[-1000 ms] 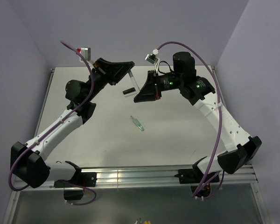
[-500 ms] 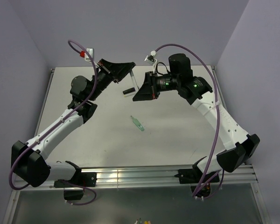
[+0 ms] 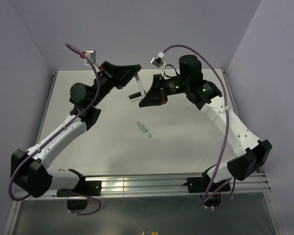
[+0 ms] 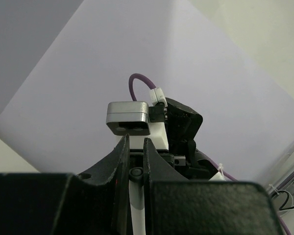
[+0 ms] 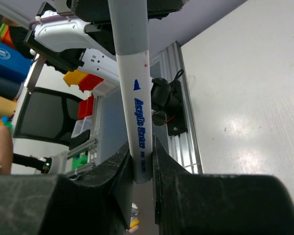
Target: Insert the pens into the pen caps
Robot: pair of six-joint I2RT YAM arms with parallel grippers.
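Note:
A grey-white pen (image 3: 141, 88) hangs in the air over the back of the table, gripped at both ends. My right gripper (image 3: 146, 97) is shut on its white lower end (image 5: 139, 127), which bears blue lettering. My left gripper (image 3: 135, 74) is shut on the upper end, where a grey pen cap (image 5: 129, 29) sits in line with the pen. In the left wrist view the cap's round end (image 4: 136, 173) shows between the nearly closed fingers (image 4: 121, 161). A translucent green pen (image 3: 144, 129) lies mid-table. A short black pen (image 3: 134, 96) lies below the grippers.
A metal rail (image 3: 137, 183) runs along the table's near edge, with both arm bases on it. Purple cables (image 3: 225, 122) loop off both wrists. Walls close in the table at the back and sides. Coloured bins (image 5: 83, 105) stand beyond the rail.
Both arms shifted slightly half a second ago and have come back to almost the same pose. The left wrist's cable has swung. Both grips on the pen are unchanged.

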